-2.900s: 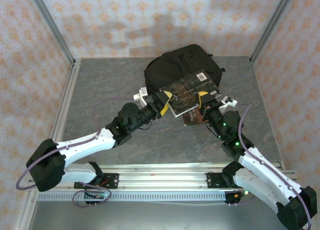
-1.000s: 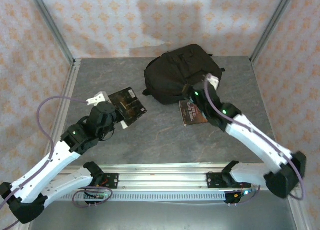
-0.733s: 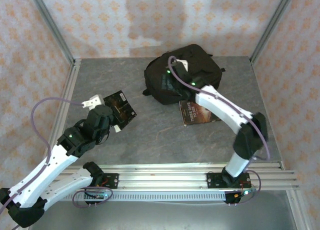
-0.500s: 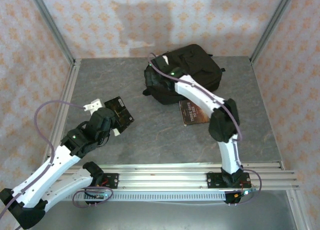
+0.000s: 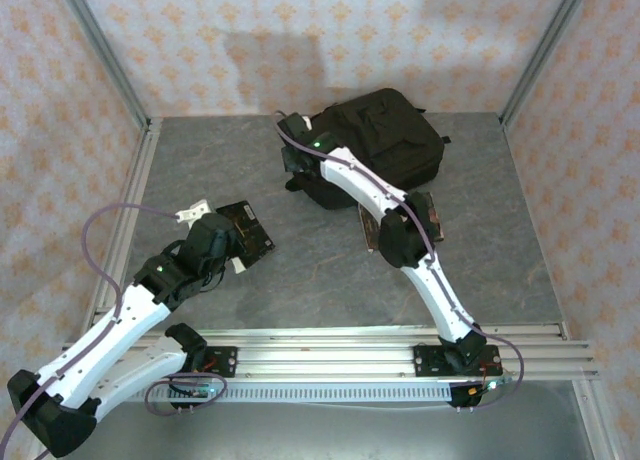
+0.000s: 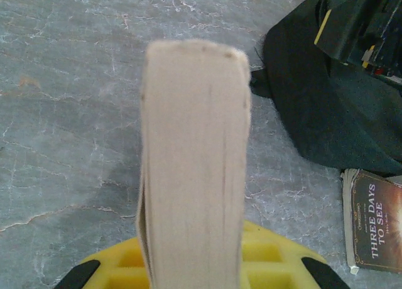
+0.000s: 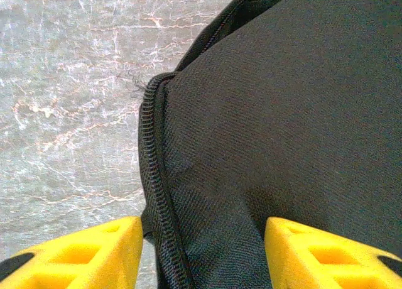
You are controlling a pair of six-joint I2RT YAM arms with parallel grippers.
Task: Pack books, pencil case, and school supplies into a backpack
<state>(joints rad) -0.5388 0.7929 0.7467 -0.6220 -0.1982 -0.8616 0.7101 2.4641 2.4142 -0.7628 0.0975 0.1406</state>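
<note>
My left gripper (image 5: 238, 248) is shut on a black-covered book (image 5: 250, 232), held off the table at the left. In the left wrist view the book's pale page edge (image 6: 195, 144) stands upright between my yellow fingers (image 6: 276, 254). The black backpack (image 5: 385, 145) lies at the back centre. My right gripper (image 5: 293, 158) is at its left end. Its jaws (image 7: 202, 251) stand open astride the backpack fabric (image 7: 270, 132), with the zip (image 7: 156, 176) next to the left finger. A dark brown book (image 5: 428, 218) lies flat in front of the backpack, partly hidden under my right arm.
The brown book's cover (image 6: 377, 220) reads "Three Days to See" and lies right of the held book. Bare grey table (image 5: 200, 160) stretches left of the backpack. Aluminium frame posts (image 5: 100, 50) and patterned walls close in the table.
My right arm has swung from beside the brown book across to the backpack's left end, and its jaws have widened. My left arm has drawn the black book to the left and lower.
</note>
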